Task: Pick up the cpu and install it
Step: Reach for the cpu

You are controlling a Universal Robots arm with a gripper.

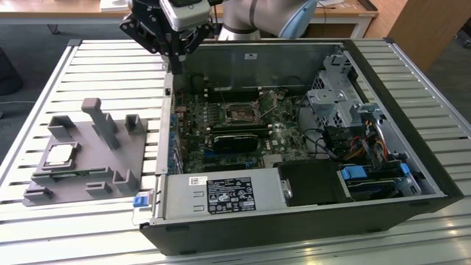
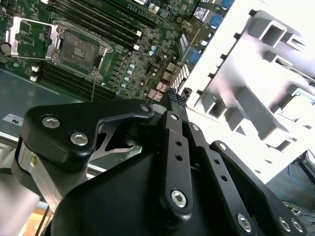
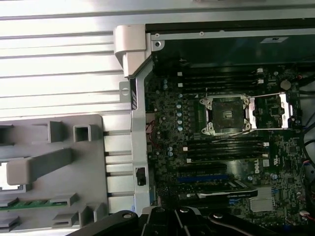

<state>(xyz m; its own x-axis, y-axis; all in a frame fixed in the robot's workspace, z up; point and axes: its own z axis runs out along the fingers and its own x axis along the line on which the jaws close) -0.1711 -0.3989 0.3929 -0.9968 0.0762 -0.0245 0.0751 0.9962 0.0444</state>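
The cpu [image 1: 62, 155], a small silvery square with a tan rim, lies in a recess of the grey tray [image 1: 94, 167] at the exterior view's left. In the first wrist view the cpu [image 3: 5, 178] sits at the picture's edge, partly behind a tall grey post. My gripper [image 1: 176, 65] hangs shut and holds nothing, high over the open case's wall, between the tray and the motherboard. Its fingertips [image 2: 173, 96] press together in the second wrist view. The square black-framed socket [image 1: 241, 112] [image 2: 78, 49] [image 3: 226, 114] stands bare, its metal cover [image 3: 270, 111] swung aside.
A green memory stick [image 1: 70, 175] [image 3: 29, 203] lies in the tray near the cpu. The open computer case [image 1: 294, 234] rests on a slatted metal table [image 1: 110, 66]. Inside it are a power supply [image 1: 220, 194], cables and drive bays [image 1: 346, 110]. The tray's tall post [image 1: 99, 118] stands upright.
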